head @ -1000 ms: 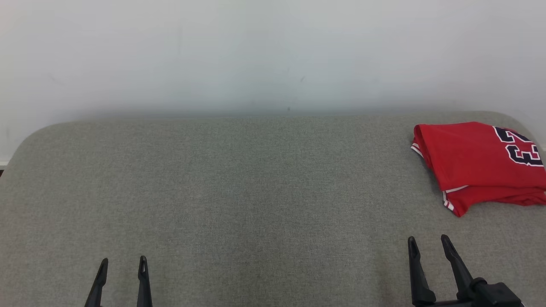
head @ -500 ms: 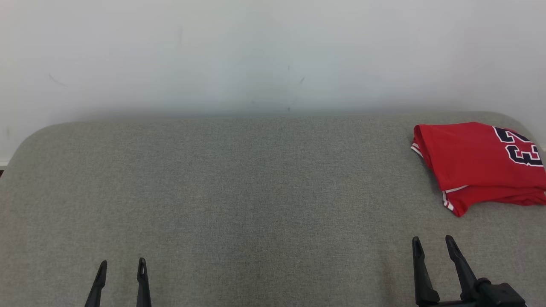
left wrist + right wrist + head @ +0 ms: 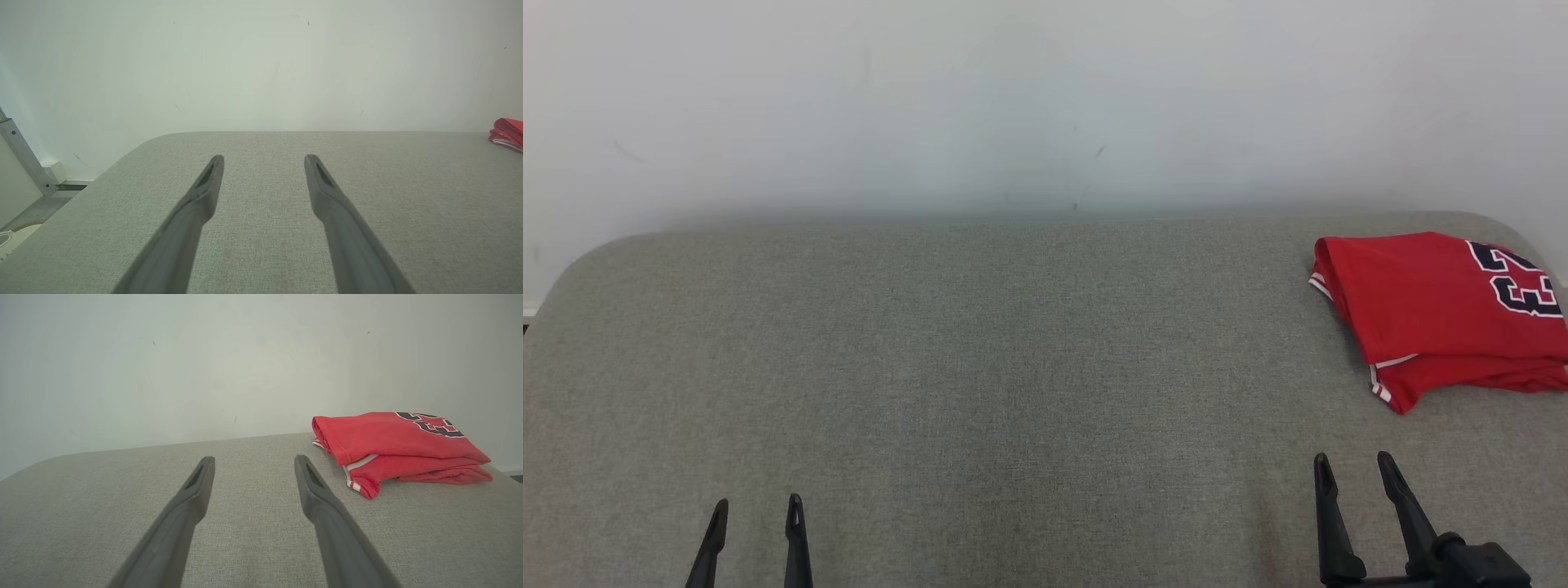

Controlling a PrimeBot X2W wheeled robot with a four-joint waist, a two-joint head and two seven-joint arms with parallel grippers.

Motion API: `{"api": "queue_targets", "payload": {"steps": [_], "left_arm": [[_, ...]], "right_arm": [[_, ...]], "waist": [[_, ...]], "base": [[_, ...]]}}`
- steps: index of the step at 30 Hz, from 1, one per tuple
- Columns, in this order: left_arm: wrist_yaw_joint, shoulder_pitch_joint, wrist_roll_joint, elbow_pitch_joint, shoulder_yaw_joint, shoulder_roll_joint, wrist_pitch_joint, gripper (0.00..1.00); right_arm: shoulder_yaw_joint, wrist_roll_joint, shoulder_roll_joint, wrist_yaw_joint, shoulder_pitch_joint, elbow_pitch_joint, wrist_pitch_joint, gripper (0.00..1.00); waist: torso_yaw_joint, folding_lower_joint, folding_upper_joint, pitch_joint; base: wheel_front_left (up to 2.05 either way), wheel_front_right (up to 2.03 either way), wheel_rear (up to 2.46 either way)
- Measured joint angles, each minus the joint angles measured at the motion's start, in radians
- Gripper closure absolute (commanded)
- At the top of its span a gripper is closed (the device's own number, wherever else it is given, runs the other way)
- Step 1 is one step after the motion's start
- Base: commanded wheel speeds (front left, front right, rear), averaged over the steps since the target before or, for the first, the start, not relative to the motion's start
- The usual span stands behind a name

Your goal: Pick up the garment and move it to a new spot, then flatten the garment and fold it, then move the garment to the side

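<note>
red garment (image 3: pixel 1429 314), folded, far right of grey table (image 3: pixel 1013 367), by its edge. pincers? (spotter)
left gripper (image 3: pixel 756 501), right gripper (image 3: pixel 1352 457): both splayed, empty. risk: right arm's sweep nudges it overboard. (logger)

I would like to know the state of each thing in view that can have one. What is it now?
red garment: folded, lying at the right end of the grey table, not held.
left gripper: open, empty.
right gripper: open, empty, apart from the garment.
</note>
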Motion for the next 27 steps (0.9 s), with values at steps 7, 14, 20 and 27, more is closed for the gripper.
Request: {"api": "queue_targets", "payload": {"steps": [7, 14, 20, 27], "left_arm": [[-0.001, 0.000, -0.001, 0.006, -0.001, 0.000, 0.000, 1.00], [-0.004, -0.001, -0.058, 0.058, -0.001, -0.007, 0.019, 1.00], [-0.006, -0.006, -0.183, 0.064, -0.010, -0.007, 0.042, 1.00], [-0.012, -0.016, -0.318, 0.069, -0.023, -0.007, 0.066, 1.00]], "right_arm": [[0.000, 0.000, 0.000, 0.000, 0.001, 0.004, 0.000, 1.00], [0.000, 0.055, 0.002, 0.000, 0.008, 0.045, 0.018, 1.00], [-0.013, 0.179, 0.000, 0.000, 0.008, 0.042, 0.048, 1.00], [-0.025, 0.314, -0.003, 0.000, 0.007, 0.037, 0.080, 1.00]], "waist": [[-0.001, 0.0000, 0.0000, 0.001], [-0.001, 0.0000, 0.0000, 0.001], [0.000, 0.0000, 0.0000, 0.002], [0.001, 0.0000, 0.0000, 0.002]], "base": [[0.00, 0.00, 0.00], [0.00, 0.00, 0.00], [0.00, 0.00, 0.00], [0.00, 0.00, 0.00]]}}
